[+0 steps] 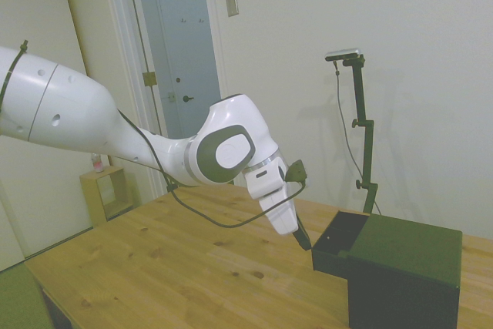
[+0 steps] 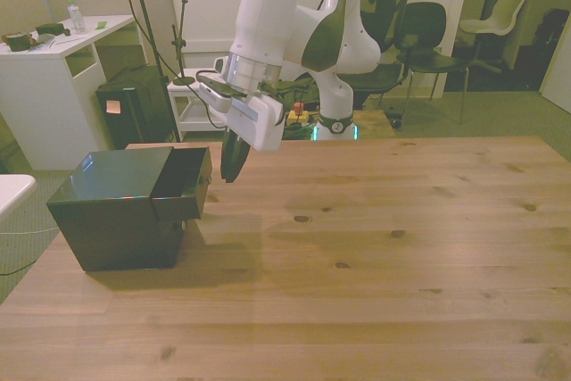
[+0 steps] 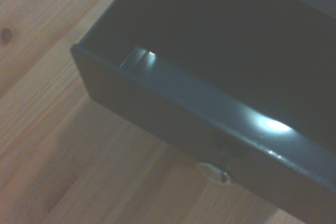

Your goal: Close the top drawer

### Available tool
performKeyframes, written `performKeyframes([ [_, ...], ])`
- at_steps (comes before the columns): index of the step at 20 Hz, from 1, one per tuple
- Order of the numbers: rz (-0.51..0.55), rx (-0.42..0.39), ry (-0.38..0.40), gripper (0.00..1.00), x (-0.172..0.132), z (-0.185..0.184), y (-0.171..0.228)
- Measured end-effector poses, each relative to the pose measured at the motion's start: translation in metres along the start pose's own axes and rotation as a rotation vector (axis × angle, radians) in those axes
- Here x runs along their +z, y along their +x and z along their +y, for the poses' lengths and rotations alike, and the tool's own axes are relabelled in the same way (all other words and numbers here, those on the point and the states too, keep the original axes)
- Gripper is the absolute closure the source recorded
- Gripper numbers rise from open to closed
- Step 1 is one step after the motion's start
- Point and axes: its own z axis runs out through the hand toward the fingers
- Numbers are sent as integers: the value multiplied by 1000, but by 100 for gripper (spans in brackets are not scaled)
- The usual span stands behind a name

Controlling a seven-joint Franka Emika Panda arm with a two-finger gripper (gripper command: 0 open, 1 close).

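Note:
The top drawer (image 2: 182, 184) is a shallow dark box that sticks out of the dark cube cabinet (image 2: 111, 220), toward the front view's right. In the side view the top drawer (image 1: 337, 246) juts out of the cabinet (image 1: 404, 275) toward the arm. My gripper (image 2: 231, 169) hangs point-down just in front of the drawer's flat front, its dark fingers pressed together and holding nothing. The same gripper (image 1: 305, 240) shows in the side view very near the drawer's front edge; contact cannot be told. The wrist view shows the drawer's front panel (image 3: 173, 124), a small pale knob (image 3: 213, 173) and its dark open inside.
The cabinet stands near the wooden table's (image 2: 375, 256) edge at the front view's left. Off the table, a white desk (image 2: 53, 86) and a black box (image 2: 134, 104) stand beyond that edge, with chairs (image 2: 419, 37) behind the robot.

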Motion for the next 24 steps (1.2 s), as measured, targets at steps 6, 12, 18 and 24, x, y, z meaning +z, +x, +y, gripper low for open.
performKeyframes([
  [6, 18, 52, -4, 100, 2, 3, 26],
  [12, 31, 84, -3, 100, 2, 5, 46],
  [18, 48, 111, -4, 100, 2, 9, 74],
  [24, 57, 118, -14, 100, 7, 12, 90],
])
